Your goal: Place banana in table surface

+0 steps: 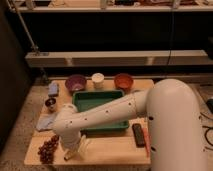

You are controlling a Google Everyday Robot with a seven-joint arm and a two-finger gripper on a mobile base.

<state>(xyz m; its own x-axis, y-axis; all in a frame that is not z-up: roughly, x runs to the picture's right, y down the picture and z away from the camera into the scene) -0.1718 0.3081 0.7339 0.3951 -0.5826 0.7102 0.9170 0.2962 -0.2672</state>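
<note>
Banana, pale and tapered, shows at the gripper, poking out just to its right and low over the near-left part of the table surface. Whether the fruit rests on the wood or hangs slightly above it cannot be told, nor whether the gripper is clamped on the fruit or only against it; the two pale shapes blur together there. The gripper points downward at the end of the white arm, which reaches in from the right across the near side of the table.

Just to the left of the gripper lies a dark red grape cluster, close to the front edge of the tabletop. Beyond the gripper, toward the middle of the table, sits a green tray, its near rim partly covered by the arm. To the right of the gripper, past the arm, a dark flat rectangular object lies on the wood. Farther back and to the left of the gripper are a bluish cloth and a small dark cup. Along the far edge of the table, well away from the gripper, stand a purple bowl, a white cup and an orange-brown bowl in a row, with a small blue object at the far-left corner.
</note>
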